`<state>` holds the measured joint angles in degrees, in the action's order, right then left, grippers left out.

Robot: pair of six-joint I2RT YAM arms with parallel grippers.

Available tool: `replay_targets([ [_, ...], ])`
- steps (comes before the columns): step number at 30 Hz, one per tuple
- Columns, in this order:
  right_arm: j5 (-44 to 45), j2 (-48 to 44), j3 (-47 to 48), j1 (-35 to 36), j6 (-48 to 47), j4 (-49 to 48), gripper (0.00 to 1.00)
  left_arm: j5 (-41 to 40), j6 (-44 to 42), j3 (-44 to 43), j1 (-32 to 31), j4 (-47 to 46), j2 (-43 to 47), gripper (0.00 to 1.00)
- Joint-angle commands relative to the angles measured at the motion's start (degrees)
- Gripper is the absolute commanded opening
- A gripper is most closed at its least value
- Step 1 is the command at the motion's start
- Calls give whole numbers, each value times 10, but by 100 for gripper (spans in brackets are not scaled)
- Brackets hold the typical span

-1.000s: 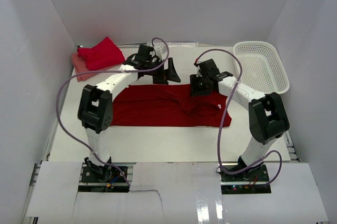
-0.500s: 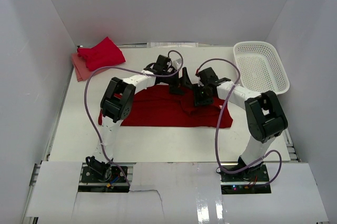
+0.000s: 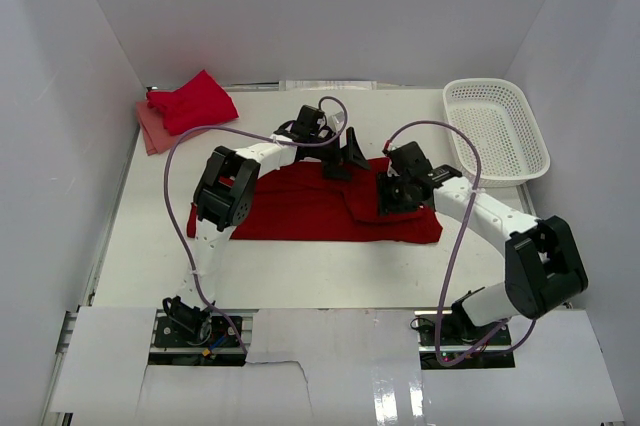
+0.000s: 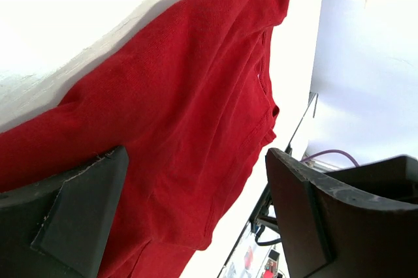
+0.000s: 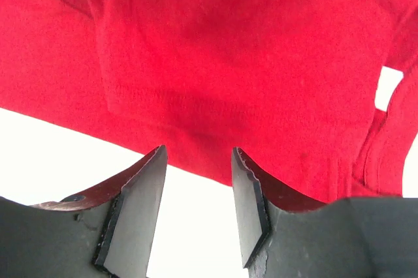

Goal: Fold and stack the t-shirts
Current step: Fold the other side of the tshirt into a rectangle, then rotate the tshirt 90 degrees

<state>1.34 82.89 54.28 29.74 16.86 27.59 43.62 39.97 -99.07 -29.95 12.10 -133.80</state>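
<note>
the dark red t-shirt [image 3: 300,204] lies spread flat across the middle of the white table [image 3: 300,276]. its soft knit cloth forms a wide rectangle, with a raised fold and wrinkles near its right end. in the right wrist view a stitched hem band runs along the edge where cloth meets table. the left gripper [image 3: 343,151] is positioned at the shirt's far edge, its two dark wedge-shaped fingers [image 4: 78,213] spread wide with nothing between them. the right gripper [image 5: 198,154] hangs over the shirt's right part, jaws partly apart and empty, with cloth and bare table showing in the gap. at the far left corner a folded red t-shirt [image 3: 195,101] rests on a salmon-pink t-shirt [image 3: 150,133]. a white plastic lattice basket [image 3: 497,131], rectangular with rounded corners, stands at the far right, apart from the shirt.
</note>
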Motion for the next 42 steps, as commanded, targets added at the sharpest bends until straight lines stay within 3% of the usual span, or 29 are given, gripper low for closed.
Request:
replay_targets([
  [1, 28, -47, -11, 4, 17, 25, 51, -10, -2, -17, 5, 6, -4, 98],
  [8, 75, 4, 77, -22, 8, 26, 48, -5, -8, -19, 16, 28, 56, 98],
  [12, 64, 75, 137, -60, -6, 21, 41, -45, -55, 10, 34, 92, 174, 98],
  [18, 64, 204, 220, -112, -12, 11, 38, -45, -103, 128, 110, 135, 320, 98],
  [23, 71, 261, 246, -137, -12, 5, 37, -112, -200, 187, 205, 226, 406, 98],
  [30, 67, 302, 261, -153, -6, -3, 37, -133, -228, 300, 235, 217, 424, 98],
  [42, 31, 374, 318, -180, -10, 0, 37, -229, -257, 328, 236, 230, 355, 98],
])
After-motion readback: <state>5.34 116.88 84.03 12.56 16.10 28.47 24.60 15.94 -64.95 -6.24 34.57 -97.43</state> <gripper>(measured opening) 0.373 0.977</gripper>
